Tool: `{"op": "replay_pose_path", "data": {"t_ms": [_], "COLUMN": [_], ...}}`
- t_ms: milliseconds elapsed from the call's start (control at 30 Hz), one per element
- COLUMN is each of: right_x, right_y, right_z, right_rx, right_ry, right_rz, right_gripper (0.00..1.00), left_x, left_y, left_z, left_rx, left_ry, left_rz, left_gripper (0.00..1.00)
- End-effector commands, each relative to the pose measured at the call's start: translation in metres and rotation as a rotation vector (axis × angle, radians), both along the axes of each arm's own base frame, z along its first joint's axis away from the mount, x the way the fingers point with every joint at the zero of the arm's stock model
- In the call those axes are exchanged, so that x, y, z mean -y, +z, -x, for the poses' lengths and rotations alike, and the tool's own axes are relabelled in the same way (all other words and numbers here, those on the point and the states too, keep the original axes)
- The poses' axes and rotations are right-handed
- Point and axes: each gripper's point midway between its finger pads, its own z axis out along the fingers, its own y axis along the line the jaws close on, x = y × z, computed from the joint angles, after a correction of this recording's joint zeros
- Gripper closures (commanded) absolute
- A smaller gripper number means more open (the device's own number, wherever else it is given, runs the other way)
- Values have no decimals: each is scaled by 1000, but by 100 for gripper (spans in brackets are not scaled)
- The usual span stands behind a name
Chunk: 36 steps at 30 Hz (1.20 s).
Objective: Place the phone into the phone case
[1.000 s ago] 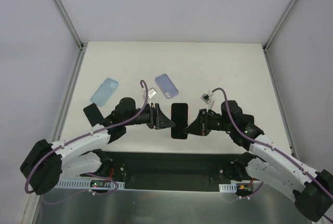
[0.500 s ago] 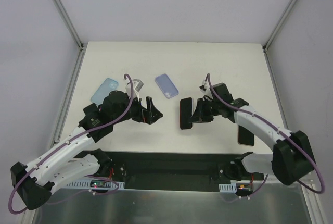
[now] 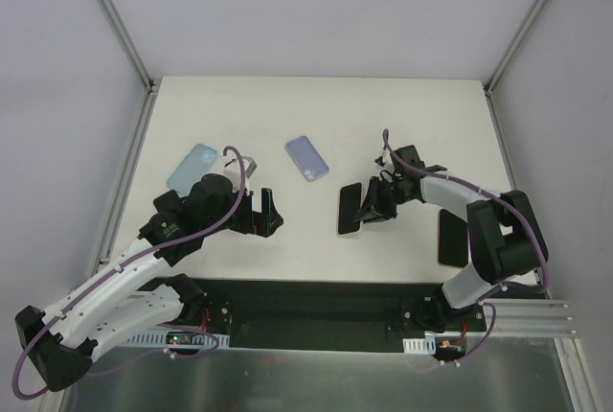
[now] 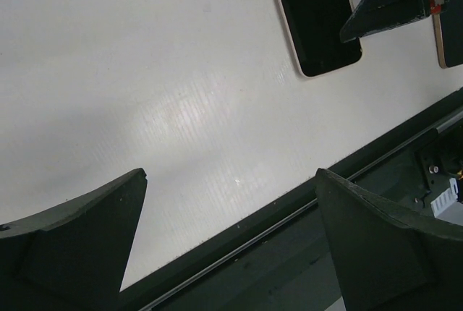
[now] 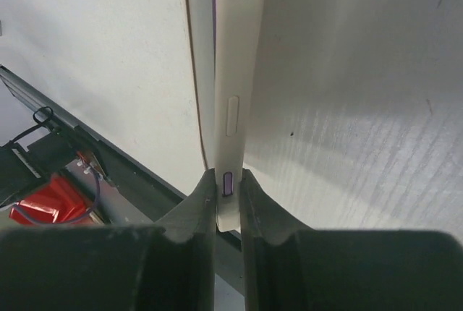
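A phone (image 3: 349, 207) with a black screen and cream edge is held by my right gripper (image 3: 368, 204), which is shut on its right end. In the right wrist view the fingers (image 5: 228, 184) clamp the phone's thin edge (image 5: 233, 72). The phone also shows in the left wrist view (image 4: 316, 18). A light blue case (image 3: 192, 167) lies at the left and a lilac case (image 3: 306, 158) lies at centre back. My left gripper (image 3: 264, 213) is open and empty over bare table, left of the phone; its open fingers also show in its wrist view (image 4: 230, 175).
A second phone (image 3: 452, 238) lies flat by the right arm, near the table's front edge; it also shows in the left wrist view (image 4: 450, 32). A dark flat object (image 3: 163, 204) is mostly hidden under the left arm. The black front rail (image 3: 306, 292) borders the table.
My left gripper has drawn back to the left, away from the phone. My right gripper has carried the phone a little right and farther from the front edge.
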Motion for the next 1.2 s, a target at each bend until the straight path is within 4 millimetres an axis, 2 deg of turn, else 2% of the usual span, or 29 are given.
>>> {"op": "replay_pose_path", "data": {"t_ms": [0, 33, 133, 267, 333, 400, 433, 500, 533, 567, 600, 633, 667, 700, 733, 767, 800, 833, 867, 900, 933, 967, 1000, 1033, 1067, 1133, 1167], "right_x": [12, 11, 14, 26, 35, 45, 52, 58, 61, 63, 66, 70, 73, 75, 79, 81, 82, 85, 86, 87, 88, 88, 87, 83, 81, 80, 80], "right_y": [-8, -6, -6, 4, 12, 18, 29, 36, 51, 56, 57, 71, 74, 79, 85, 87, 88, 89, 90, 90, 93, 92, 92, 99, 100, 105, 105], "right_z": [-10, -13, -16, -20, -22, -15, -15, -4, -4, 1, 7, 9, 14, 17, 23, 27, 30, 37, 40, 43, 48, 51, 52, 54, 56, 57, 57], "right_rx": [8, 16, 8, 33, 71, 81, 127, 156, 220, 239, 257, 322, 338, 363, 410, 425, 441, 461, 470, 476, 497, 504, 515, 546, 552, 569, 573], "right_ry": [-30, -30, -27, -49, -68, -80, -96, -98, -116, -121, -118, -134, -135, -137, -145, -145, -149, -150, -149, -148, -146, -140, -135, -126, -121, -121, -119], "right_rz": [71, 75, 98, 163, 204, 251, 270, 284, 282, 282, 287, 281, 284, 282, 272, 267, 264, 254, 250, 249, 240, 234, 221, 184, 170, 152, 152], "right_gripper": [80, 74, 68, 59, 53, 46, 40, 30, 15, 5, 4, 4, 4, 4, 4, 4, 4, 4, 4, 4, 4, 4, 4, 4, 4, 4, 4], "left_x": [-13, -14, -19, -21, -27, -33, -32, -33, -29, -27, -24, -16, -9, -6, 3, 8, 13, 16, 18, 24, 22, 27, 31, 30, 31, 41, 42], "left_y": [-8, -9, -12, -14, -9, -12, -6, -9, 3, -5, -4, 8, -7, -9, 3, -14, -5, -7, -27, -18, -22, -40, -34, -39, -57, -61, -77], "left_z": [-8, -10, -16, -25, -34, -46, -53, -68, -80, -89, -96, -109, -119, -128, -143, -155, -171, -181, -191, -206, -217, -225, -237, -245, -251, -261, -265], "left_rx": [-5, -10, -35, -75, -74, -76, -68, -101, -91, -124, -141, -128, -164, -175, -161, -198, -181, -185, -216, -200, -207, -240, -232, -245, -285, -321, -350], "left_ry": [54, 64, 115, 175, 239, 319, 344, 405, 427, 451, 478, 490, 494, 497, 496, 499, 514, 524, 534, 540, 552, 539, 540, 546, 559, 548, 553], "left_rz": [-75, -81, -106, -129, -143, -171, -166, -178, -154, -175, -161, -136, -172, -179, -156, -193, -175, -179, -217, -195, -197, -220, -197, -194, -198, -150, -160], "left_gripper": [1, 1, 1, 1, 1, 1, 1, 1, 1, 1, 2, 3, 5, 8, 10, 11, 15, 17, 19, 22, 28, 30, 32, 35, 35, 37, 38]}}
